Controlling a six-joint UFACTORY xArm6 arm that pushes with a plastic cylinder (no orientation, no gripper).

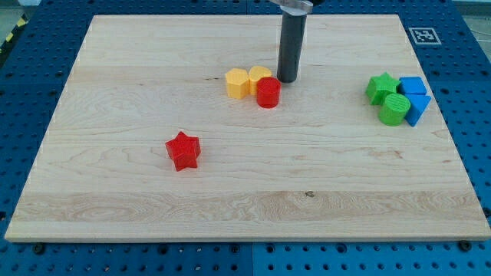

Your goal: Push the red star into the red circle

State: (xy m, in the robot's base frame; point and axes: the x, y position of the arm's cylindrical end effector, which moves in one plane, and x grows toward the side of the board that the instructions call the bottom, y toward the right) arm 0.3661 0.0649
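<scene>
The red star (182, 150) lies on the wooden board, left of centre and towards the view's bottom. The red circle (268, 93), a short red cylinder, stands above and to the right of it, near the board's middle top. It touches the right one of two yellow blocks (247, 80). My tip (287, 80) rests on the board just to the upper right of the red circle, close to it. The tip is far from the red star.
At the view's right a cluster holds a green star (381, 87), a green cylinder (394, 110), a blue cube (413, 86) and a blue triangle-like block (418, 109). The board's edges meet a blue perforated table (31, 46).
</scene>
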